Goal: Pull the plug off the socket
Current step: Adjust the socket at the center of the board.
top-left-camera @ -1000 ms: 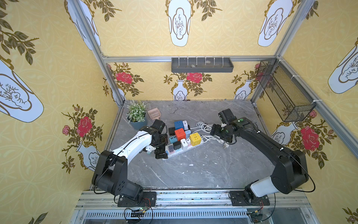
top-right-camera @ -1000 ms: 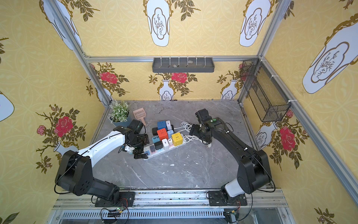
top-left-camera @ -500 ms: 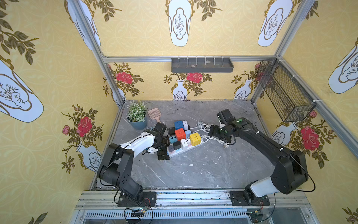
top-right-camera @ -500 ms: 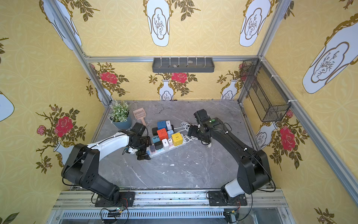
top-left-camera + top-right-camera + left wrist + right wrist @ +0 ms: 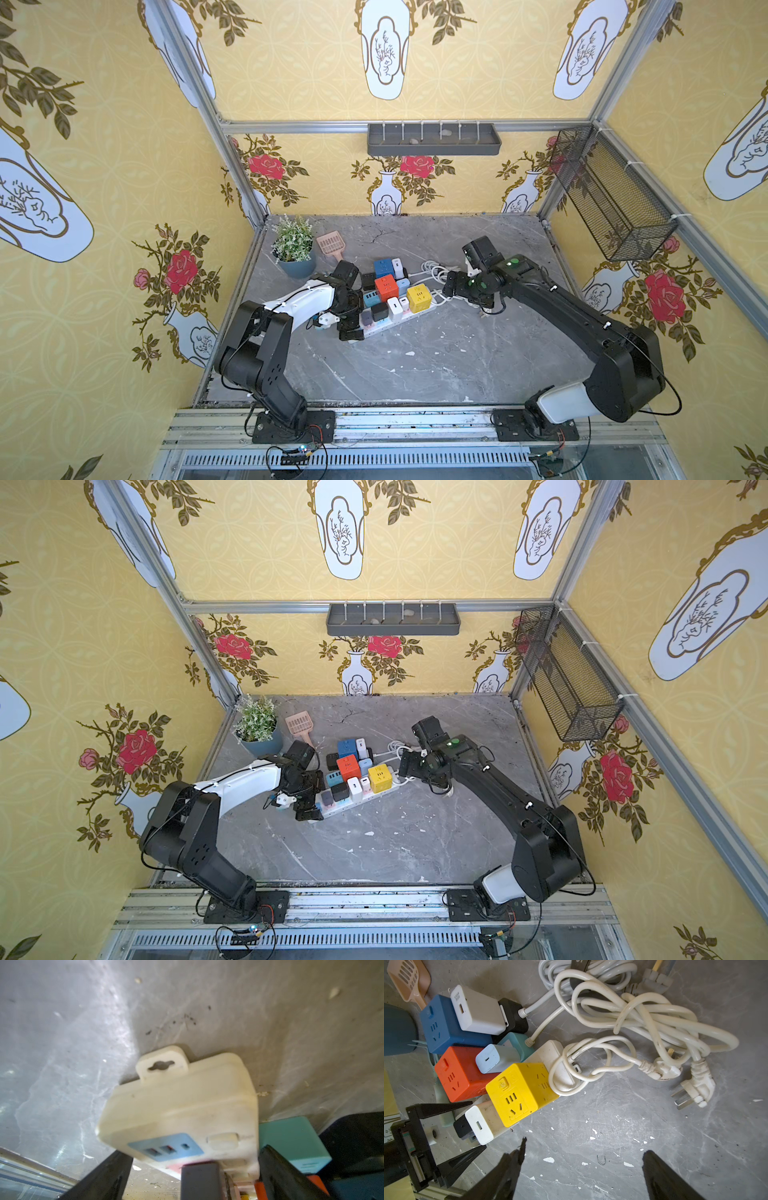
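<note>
Plainly, left gripper [image 5: 479, 1124] and right gripper [image 5: 585, 1145] gape over the grey marble table [image 5: 415, 365] between yellow walls [image 5: 291, 62].

Bare tabletop [image 5: 436, 365] open nearside; plugs [image 5: 386, 286] crowd the power strip [image 5: 384, 327], cords [image 5: 432, 270] seemingly clutter beyond.

Cream power strip [image 5: 182, 1105]; yellow cube [image 5: 517, 1093], orange cube [image 5: 454, 1076], blue cube [image 5: 442, 1028]; grey marbled tabletop [image 5: 436, 357]; yellow rose-patterned walls [image 5: 311, 66].
</note>
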You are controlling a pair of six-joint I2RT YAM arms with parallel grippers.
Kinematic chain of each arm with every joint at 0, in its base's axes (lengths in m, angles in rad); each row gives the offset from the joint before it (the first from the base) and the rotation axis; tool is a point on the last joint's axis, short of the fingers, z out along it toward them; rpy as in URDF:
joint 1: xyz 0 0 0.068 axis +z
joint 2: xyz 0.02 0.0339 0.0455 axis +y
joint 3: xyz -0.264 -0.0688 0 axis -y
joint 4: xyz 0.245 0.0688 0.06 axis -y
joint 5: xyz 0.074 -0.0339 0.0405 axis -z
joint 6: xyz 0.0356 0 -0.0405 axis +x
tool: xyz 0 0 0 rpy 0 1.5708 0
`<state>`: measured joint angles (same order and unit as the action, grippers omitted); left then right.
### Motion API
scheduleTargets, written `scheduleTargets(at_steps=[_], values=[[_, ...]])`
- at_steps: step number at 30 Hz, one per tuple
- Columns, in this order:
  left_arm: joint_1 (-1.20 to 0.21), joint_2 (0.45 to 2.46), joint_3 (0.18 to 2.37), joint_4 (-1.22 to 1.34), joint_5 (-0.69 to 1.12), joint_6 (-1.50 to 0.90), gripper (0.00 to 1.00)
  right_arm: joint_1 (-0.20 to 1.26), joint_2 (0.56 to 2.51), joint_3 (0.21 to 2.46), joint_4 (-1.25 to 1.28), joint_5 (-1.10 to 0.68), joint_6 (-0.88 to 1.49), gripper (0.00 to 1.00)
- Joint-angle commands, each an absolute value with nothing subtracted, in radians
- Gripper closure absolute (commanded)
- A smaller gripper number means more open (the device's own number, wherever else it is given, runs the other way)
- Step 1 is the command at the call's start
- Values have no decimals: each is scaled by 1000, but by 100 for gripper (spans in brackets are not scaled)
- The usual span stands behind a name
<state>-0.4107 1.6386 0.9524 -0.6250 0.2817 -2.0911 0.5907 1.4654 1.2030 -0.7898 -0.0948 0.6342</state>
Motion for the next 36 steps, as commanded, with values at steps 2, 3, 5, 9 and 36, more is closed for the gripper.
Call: scheduleTargets(at_steps=[2,3,5,9,36], values=[[-412,1662,939,-662,301,-2569,12,616,1477,1210,-790,-71,621,8],[-411,1673,938,-661,304,-2562,15,624,1483,1213,-790,-67,619,8],[-411,1689,936,-653,309,-2542,19,641,1497,1222,-791,-59,615,8],[-411,1706,940,-666,315,-2508,23,681,1524,1239,-797,-31,598,8],[-417,1706,863,-666,320,-2365,1,781,1727,1343,-822,4,593,1]])
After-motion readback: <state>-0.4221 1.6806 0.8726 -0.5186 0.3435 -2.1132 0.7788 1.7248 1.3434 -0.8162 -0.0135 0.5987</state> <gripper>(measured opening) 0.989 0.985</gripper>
